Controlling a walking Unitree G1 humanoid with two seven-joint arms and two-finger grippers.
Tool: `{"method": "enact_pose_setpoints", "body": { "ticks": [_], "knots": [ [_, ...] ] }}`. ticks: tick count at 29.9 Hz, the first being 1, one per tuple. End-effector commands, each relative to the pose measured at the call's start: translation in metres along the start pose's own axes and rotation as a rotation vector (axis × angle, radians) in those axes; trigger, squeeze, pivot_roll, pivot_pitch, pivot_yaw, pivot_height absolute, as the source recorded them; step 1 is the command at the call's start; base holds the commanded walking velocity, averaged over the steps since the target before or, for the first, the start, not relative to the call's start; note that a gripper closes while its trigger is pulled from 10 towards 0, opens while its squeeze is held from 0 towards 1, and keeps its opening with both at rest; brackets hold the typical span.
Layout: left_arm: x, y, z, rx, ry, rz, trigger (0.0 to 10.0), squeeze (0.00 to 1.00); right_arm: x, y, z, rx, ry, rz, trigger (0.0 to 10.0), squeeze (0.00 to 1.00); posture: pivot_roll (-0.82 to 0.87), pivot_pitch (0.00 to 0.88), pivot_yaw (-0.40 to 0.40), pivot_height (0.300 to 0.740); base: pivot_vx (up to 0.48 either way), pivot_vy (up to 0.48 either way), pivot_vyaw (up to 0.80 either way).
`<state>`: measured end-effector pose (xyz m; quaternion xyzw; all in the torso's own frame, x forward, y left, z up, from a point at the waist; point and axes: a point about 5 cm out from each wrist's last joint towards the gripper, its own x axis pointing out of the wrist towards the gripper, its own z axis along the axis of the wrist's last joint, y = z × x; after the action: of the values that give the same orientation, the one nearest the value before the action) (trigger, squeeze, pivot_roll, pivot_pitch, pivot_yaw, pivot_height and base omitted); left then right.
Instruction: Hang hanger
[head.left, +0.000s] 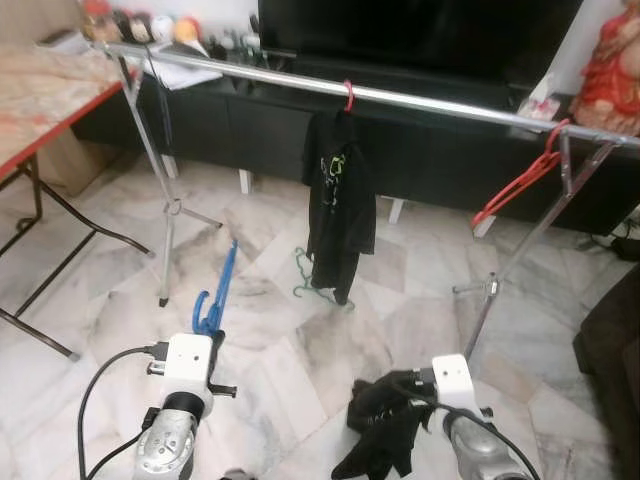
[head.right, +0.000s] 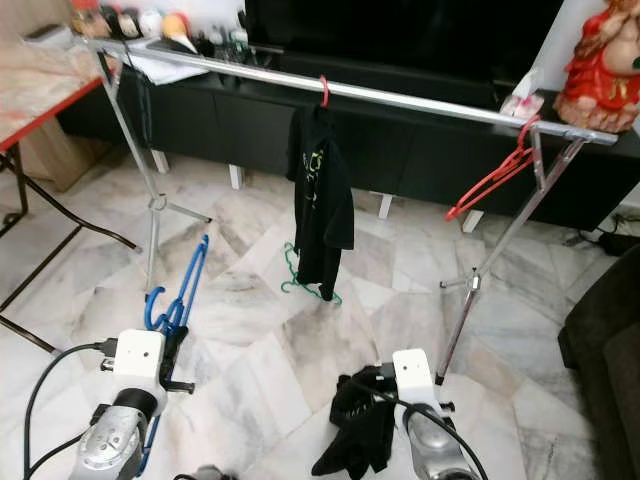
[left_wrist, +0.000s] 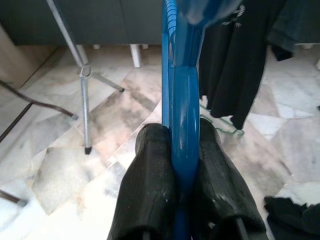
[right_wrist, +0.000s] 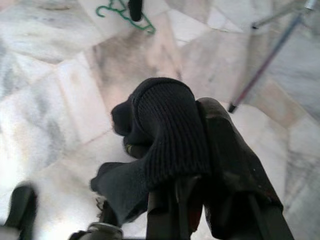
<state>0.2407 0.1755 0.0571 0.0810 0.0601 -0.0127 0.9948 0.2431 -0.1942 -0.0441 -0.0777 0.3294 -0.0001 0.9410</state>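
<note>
A blue plastic hanger (head.left: 217, 291) sticks up from my left gripper (left_wrist: 182, 150), whose black fingers (left_wrist: 150, 165) are shut on its stem, low at the left. My right gripper (right_wrist: 185, 150) is shut on a black garment (head.left: 383, 420) that droops toward the floor at the lower middle. Ahead runs a silver clothes rail (head.left: 420, 100) on tripod legs. A black shirt (head.left: 338, 205) hangs from it on a red hanger hook (head.left: 348, 95). An empty red hanger (head.left: 520, 185) hangs near the rail's right end.
A green hanger (head.left: 305, 280) lies on the marble floor under the hanging shirt. A red-edged folding table (head.left: 40, 110) stands at the left, a dark low cabinet (head.left: 430, 150) behind the rail, and a dark sofa edge (head.left: 610, 350) at the right.
</note>
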Motion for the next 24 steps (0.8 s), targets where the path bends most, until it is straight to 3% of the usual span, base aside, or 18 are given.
{"method": "enact_pose_setpoints", "body": {
  "ticks": [1, 11, 16, 24],
  "knots": [
    [-0.002, 0.001, -0.001, 0.005, 0.009, 0.002, 10.0, 0.0, 0.0, -0.003, 0.002, 0.011, -0.013, -0.011, 10.0, 0.0, -0.04, 0.087, -0.102, 0.74, -0.277, 0.0, 0.0],
    [0.004, 0.006, -0.003, 0.025, 0.037, 0.02, 10.0, 0.0, 0.0, 0.001, 0.001, 0.035, -0.01, -0.022, 10.0, 0.0, -0.02, 0.067, -0.056, 0.74, -0.048, 0.0, 0.0],
    [0.014, 0.012, 0.004, 0.044, 0.021, 0.007, 10.0, 0.0, 0.0, 0.006, 0.0, 0.067, -0.018, -0.035, 10.0, 0.0, -0.04, 0.056, -0.013, 0.74, 0.0, 0.0, 0.0],
    [0.021, 0.008, 0.005, 0.029, 0.024, -0.011, 10.0, 0.0, -0.001, 0.008, 0.001, 0.092, -0.041, -0.051, 10.0, 0.0, -0.05, 0.037, -0.001, 0.74, 0.0, 0.0, 0.0]
  ]
}}
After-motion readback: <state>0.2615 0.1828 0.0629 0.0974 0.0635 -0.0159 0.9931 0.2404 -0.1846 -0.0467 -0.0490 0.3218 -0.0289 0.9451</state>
